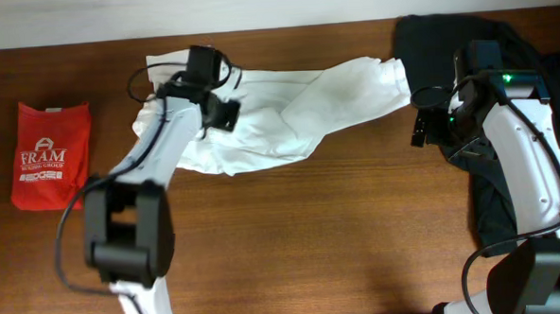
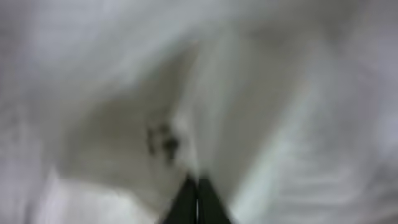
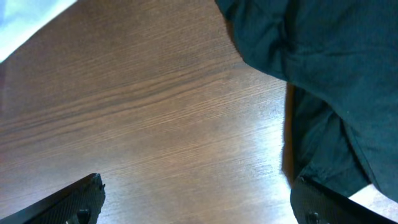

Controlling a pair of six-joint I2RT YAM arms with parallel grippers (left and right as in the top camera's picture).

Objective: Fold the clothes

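The white T-shirt (image 1: 288,114) lies wrinkled across the far middle of the table, stretched from upper left to the right. My left gripper (image 1: 223,110) is raised a little above the table at its left part. In the left wrist view the fingers (image 2: 198,186) are pressed together on the white cloth (image 2: 261,93), with a small blurred dark label mark (image 2: 163,142) just ahead. My right gripper (image 1: 421,127) is open and empty above bare wood (image 3: 174,124), just right of the shirt's right end, beside the black shirt (image 3: 311,56).
A folded red shirt printed "FRAM" (image 1: 51,153) lies at the far left. The large black shirt (image 1: 491,119) covers the right side under my right arm. Brown table (image 1: 312,241) shows in front.
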